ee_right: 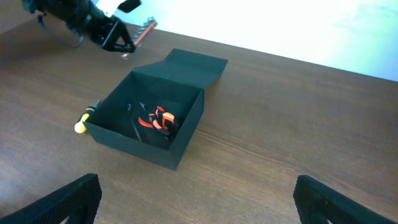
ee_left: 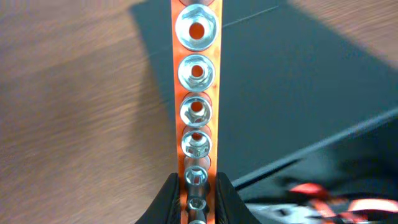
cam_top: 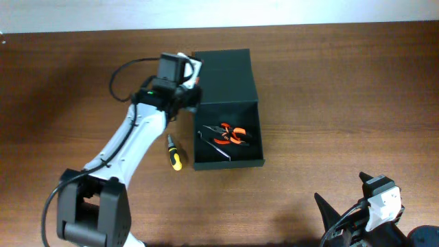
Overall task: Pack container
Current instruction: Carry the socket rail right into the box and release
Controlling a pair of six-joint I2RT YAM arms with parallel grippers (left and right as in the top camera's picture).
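The container (cam_top: 254, 162) is a dark green-black box, open, with its flap lid (cam_top: 223, 75) laid back flat. Orange-handled pliers (cam_top: 231, 134) and a thin silver tool lie inside. My left gripper (cam_top: 186, 88) is shut on an orange socket rail (ee_left: 196, 93) with several chrome sockets, held by the lid's left edge. In the right wrist view the box (ee_right: 180, 148) shows with the pliers (ee_right: 158, 118) inside and the left gripper (ee_right: 121, 38) beyond it. My right gripper (ee_right: 196, 199) is open and empty, raised at the front right.
A yellow-and-black screwdriver (cam_top: 174, 153) lies on the wooden table just left of the box, also in the right wrist view (ee_right: 86, 118). The left arm (cam_top: 130, 140) stretches diagonally from the front left.
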